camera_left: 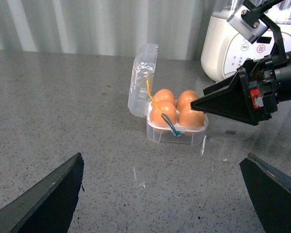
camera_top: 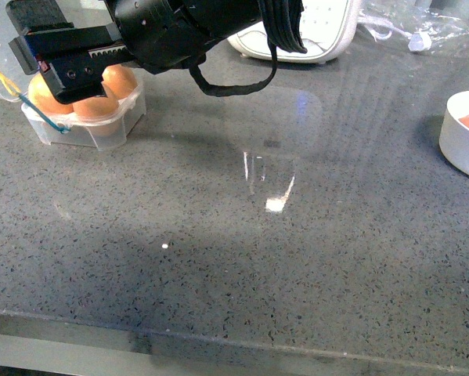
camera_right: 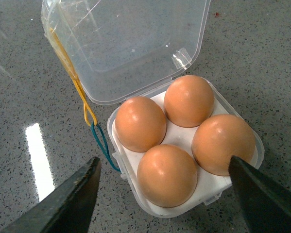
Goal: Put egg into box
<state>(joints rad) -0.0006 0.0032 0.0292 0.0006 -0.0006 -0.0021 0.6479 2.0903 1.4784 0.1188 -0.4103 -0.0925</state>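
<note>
The egg [camera_right: 167, 174] is sitting in the box [camera_right: 211, 194], in the slot closest under the right claw [camera_left: 198, 104]. All four slots are holding brown eggs that look alike. Calling this one the task's egg is therefore a judgement from where the claw is hanging, not a certainty.

The right claw is hovering just over the box with its jaws standing wide. One finger is showing on each side of the eggs, and it is gripping nothing. Whether a fingertip is brushing an egg I cannot tell. That wide spread is probably giving the eggs room, so that nothing gets pinched or nudged.

The lid [camera_right: 135, 43] is leaning open away from the slots, leaving the top free to reach. The yellow-and-blue tie [camera_right: 84, 107] is dangling down the side, clear of the eggs.

The left claw [camera_left: 160, 194] is also gaping wide and empty. It is hanging well apart from the box over the grey counter [camera_top: 297, 274], seemingly to leave the other arm a clear path.

With every slot filled, the placing is looking finished. What the next move is calling for is a straight lift. A sideways pull could be catching an egg or dragging the light box.
</note>
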